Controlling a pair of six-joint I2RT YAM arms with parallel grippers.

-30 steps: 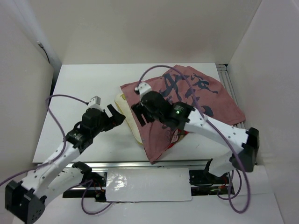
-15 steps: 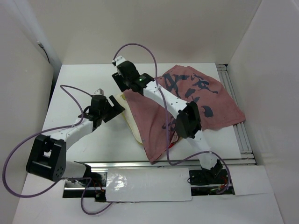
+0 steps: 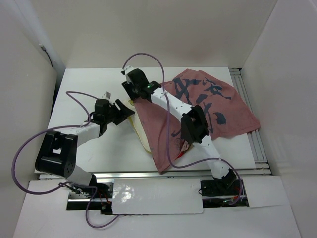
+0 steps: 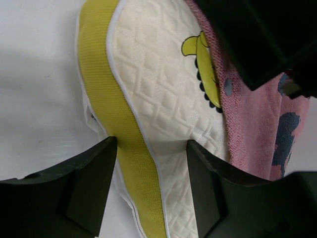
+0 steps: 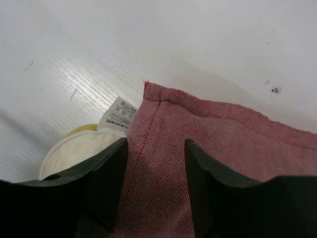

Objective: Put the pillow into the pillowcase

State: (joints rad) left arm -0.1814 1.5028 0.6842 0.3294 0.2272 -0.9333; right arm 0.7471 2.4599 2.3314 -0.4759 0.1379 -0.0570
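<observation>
The pillow (image 3: pixel 139 130) lies mid-table, mostly covered by the pillowcase (image 3: pixel 208 104), dull pink side up with dark blue marks. In the left wrist view the pillow (image 4: pixel 158 89) shows quilted cream with a yellow edge band and a yellow mark; the pillowcase (image 4: pixel 255 134) overlaps its right side. My left gripper (image 3: pixel 122 110) (image 4: pixel 151 148) is open, its fingers astride the pillow's yellow edge. My right gripper (image 3: pixel 133 95) (image 5: pixel 156 148) is open, low over the pillowcase's far-left corner (image 5: pixel 198 144), with the cloth between its fingers. The pillow's end (image 5: pixel 79 148) and a white label (image 5: pixel 118 114) peek out beside it.
White walls enclose the table (image 3: pixel 84 89) on the left, back and right. A metal rail (image 3: pixel 247 99) runs along the right edge under the cloth. The right arm (image 3: pixel 193 124) stretches across the pillowcase. Both arms' cables loop above the table.
My right gripper has swung from the middle of the pillowcase to its far-left corner. My left arm has reached forward to the pillow's edge. The cloth lies much as before.
</observation>
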